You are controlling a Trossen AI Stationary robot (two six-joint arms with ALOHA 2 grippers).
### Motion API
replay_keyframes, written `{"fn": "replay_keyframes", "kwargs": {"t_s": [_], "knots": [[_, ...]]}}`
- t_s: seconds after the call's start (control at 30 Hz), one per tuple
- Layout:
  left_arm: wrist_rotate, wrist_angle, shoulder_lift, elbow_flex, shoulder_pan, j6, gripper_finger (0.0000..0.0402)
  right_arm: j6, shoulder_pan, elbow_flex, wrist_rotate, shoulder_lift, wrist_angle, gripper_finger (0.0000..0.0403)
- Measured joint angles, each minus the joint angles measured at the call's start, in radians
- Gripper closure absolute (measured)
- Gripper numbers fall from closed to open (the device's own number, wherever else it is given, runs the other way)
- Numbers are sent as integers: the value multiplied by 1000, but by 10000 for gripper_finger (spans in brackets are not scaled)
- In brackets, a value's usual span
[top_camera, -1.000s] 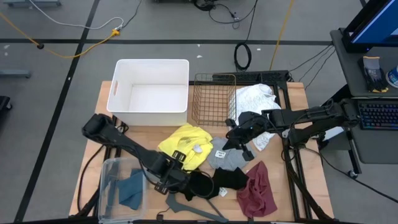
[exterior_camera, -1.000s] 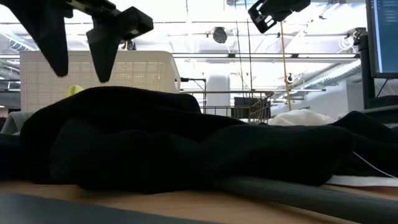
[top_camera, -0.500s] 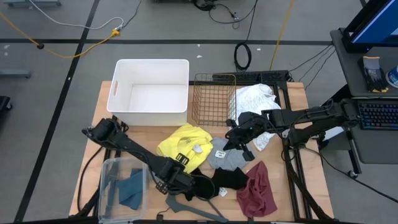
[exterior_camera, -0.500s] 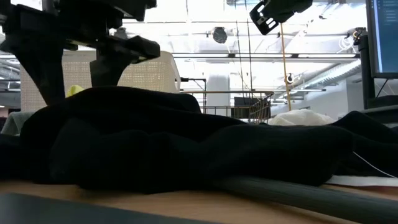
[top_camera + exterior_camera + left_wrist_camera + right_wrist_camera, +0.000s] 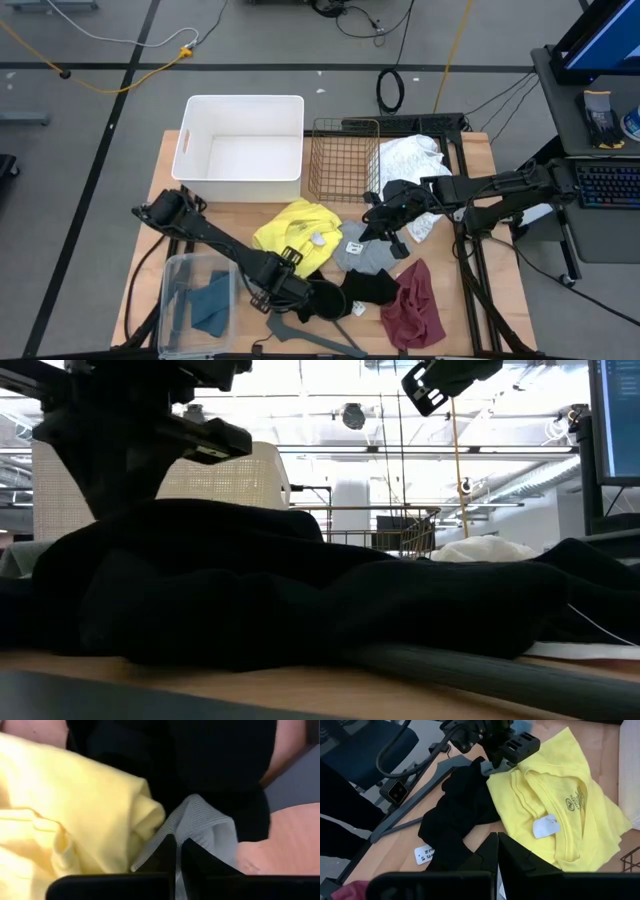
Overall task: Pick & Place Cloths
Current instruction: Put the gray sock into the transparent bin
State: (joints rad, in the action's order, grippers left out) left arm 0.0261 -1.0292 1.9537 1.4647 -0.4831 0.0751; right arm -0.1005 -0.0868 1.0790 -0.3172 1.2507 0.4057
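Observation:
The black cloth (image 5: 350,292) lies near the table's front edge, between the yellow cloth (image 5: 295,232) and the maroon cloth (image 5: 415,308). My left gripper (image 5: 288,290) points down onto grey ribbed fabric beside the black cloth's left end and is shut there; the low view shows its fingertips down behind the black heap (image 5: 130,490). My right gripper (image 5: 378,228) hangs shut and bare above the grey cloth (image 5: 365,256). A white cloth (image 5: 415,160) lies at the far right. My left gripper comes from above, pointing down, with its fingertips (image 5: 170,845) closed on a raised fold of grey ribbed fabric (image 5: 192,815) at the black cloth's edge, beside the yellow cloth (image 5: 75,815). I cannot tell whether that fold belongs to the black cloth. The cloth lies on the table.
A white bin (image 5: 243,150) and a wire basket (image 5: 343,160) stand at the far side. A clear box (image 5: 195,300) holding a blue-grey cloth stands at the near left. A grey hanger (image 5: 315,335) lies along the front edge under the black cloth.
My left gripper has sunk straight down behind the left end of the black cloth, its open fingers coming astride the grey ribbed fabric beside it, and has then shut there. The cloths have stayed where they lay.

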Motion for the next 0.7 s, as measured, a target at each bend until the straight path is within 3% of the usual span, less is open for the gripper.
{"fn": "replay_keyframes", "kwargs": {"t_s": [0.17, 0.37, 0.57, 0.7], "knots": [[-10, -53, -14, 0, 4, -32, 397, -1, 0, 0, 0, 0, 0, 403], [-11, -98, -123, 0, 41, -151, 399, -22, 0, 0, 0, 0, 0, 403], [14, -8, -289, 0, 86, -318, 400, -24, 0, 0, 0, 0, 0, 403], [85, 88, -390, 0, 104, -413, 401, -53, 0, 0, 0, 0, -1, 403]]}}
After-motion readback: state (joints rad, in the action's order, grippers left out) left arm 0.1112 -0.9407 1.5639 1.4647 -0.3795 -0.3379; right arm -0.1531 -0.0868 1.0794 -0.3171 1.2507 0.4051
